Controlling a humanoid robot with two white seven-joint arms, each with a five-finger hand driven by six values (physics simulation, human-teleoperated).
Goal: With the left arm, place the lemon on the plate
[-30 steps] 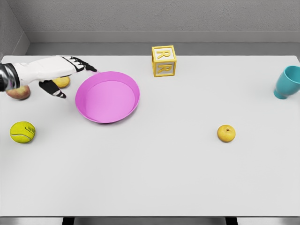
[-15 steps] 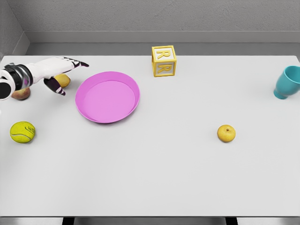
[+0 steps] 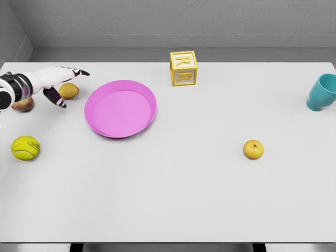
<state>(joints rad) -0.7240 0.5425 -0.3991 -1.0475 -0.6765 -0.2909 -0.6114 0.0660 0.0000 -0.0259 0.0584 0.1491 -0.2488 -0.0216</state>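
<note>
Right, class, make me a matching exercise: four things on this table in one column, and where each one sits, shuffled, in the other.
Things:
1. tennis ball
2. letter block
3. cup
4. plate

Places:
a. far right edge
b. back, near the middle
c. left edge, toward the front
d. left of the middle

Pairs: 1-c, 2-b, 3-a, 4-d

Plate point(image 3: 121, 108) upper left of centre; lemon point(image 3: 69, 91) just left of it, seemingly under the left hand point(image 3: 56, 82); block point(image 3: 184, 67) top centre; cup point(image 3: 321, 92) far right.
</note>
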